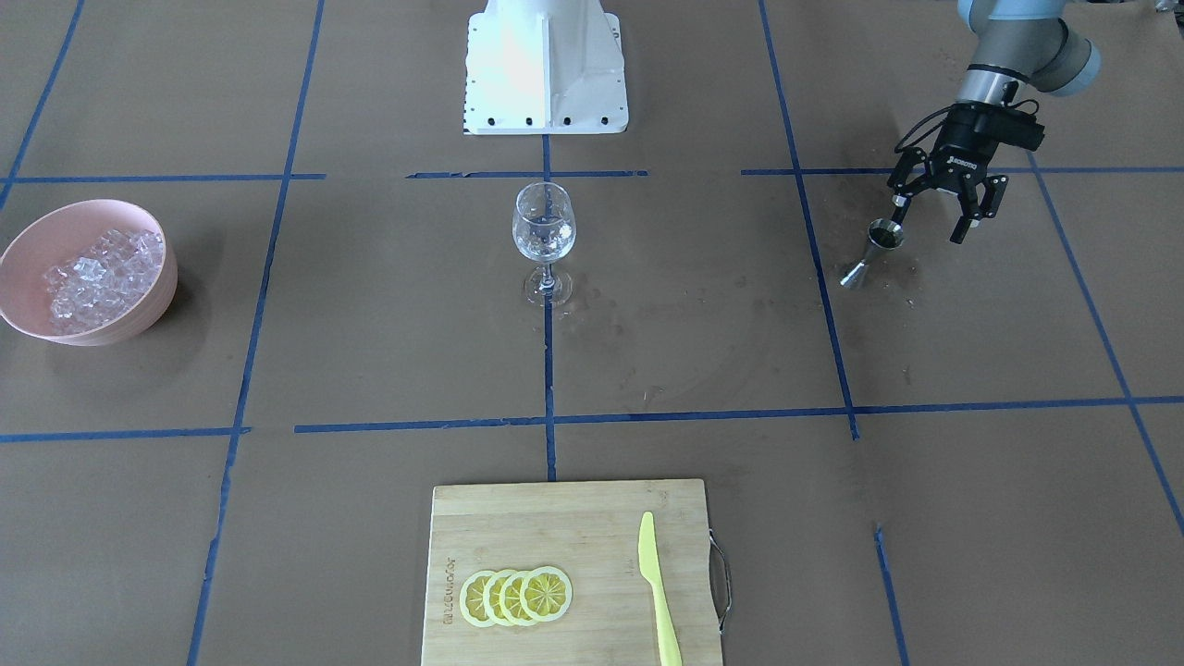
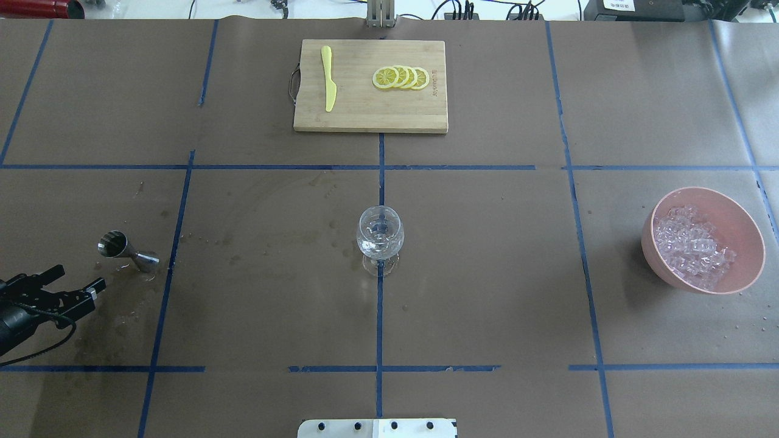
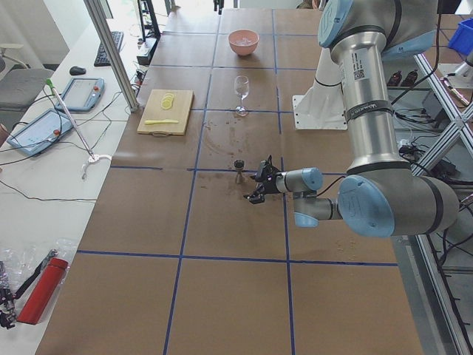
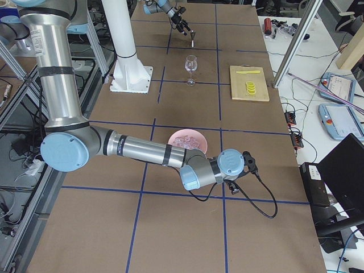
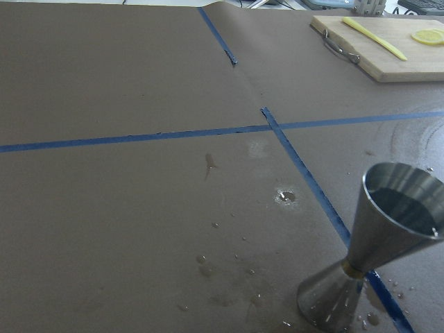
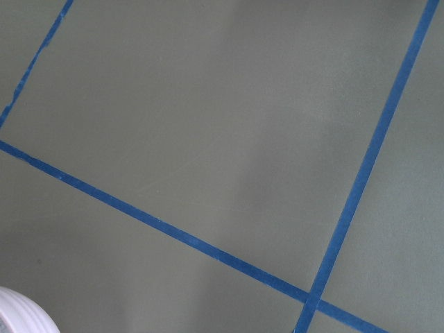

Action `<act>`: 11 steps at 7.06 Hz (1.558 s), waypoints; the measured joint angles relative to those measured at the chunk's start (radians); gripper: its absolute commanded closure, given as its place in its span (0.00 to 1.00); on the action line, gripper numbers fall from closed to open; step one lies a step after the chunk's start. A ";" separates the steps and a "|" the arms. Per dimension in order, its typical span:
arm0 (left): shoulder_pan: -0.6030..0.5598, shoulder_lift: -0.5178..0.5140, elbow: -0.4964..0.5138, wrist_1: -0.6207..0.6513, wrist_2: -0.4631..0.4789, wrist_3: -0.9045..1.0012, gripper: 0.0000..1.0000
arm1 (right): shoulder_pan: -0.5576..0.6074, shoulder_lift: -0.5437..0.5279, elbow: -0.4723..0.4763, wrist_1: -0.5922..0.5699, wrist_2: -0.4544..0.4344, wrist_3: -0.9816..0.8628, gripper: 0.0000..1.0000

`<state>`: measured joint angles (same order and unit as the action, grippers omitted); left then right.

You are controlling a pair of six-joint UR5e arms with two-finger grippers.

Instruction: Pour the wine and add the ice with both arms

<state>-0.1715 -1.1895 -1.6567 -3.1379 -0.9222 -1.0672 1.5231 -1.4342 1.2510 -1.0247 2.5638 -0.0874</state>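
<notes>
Left fingers (image 1: 962, 227) are spread wide, nothing between them. The steel jigger (image 1: 874, 252) stands upright on the bench (image 1: 703, 351) just off their tips, not touching. The wine glass (image 1: 544, 239) is well away from those fingers. The right fingers (image 4: 249, 162) only show from the side, but they're spread wide. The pink bowl (image 1: 148, 310) of ice (image 1: 102, 273) is near them.

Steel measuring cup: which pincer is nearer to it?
Left. The left pincer hangs open right beside the steel jigger; the right pincer is far off, beyond the pink bowl of ice.
</notes>
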 measured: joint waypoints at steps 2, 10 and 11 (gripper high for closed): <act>0.094 -0.031 0.024 0.002 0.159 0.009 0.02 | 0.000 -0.012 0.012 0.000 0.002 0.000 0.00; 0.188 -0.194 0.127 -0.003 0.488 0.034 0.01 | 0.000 -0.020 0.017 0.000 0.004 -0.001 0.00; 0.188 -0.211 0.133 -0.004 0.504 0.046 0.01 | 0.000 -0.020 0.017 0.000 0.004 -0.001 0.00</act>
<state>0.0162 -1.4002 -1.5238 -3.1420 -0.4183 -1.0207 1.5229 -1.4540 1.2679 -1.0243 2.5676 -0.0889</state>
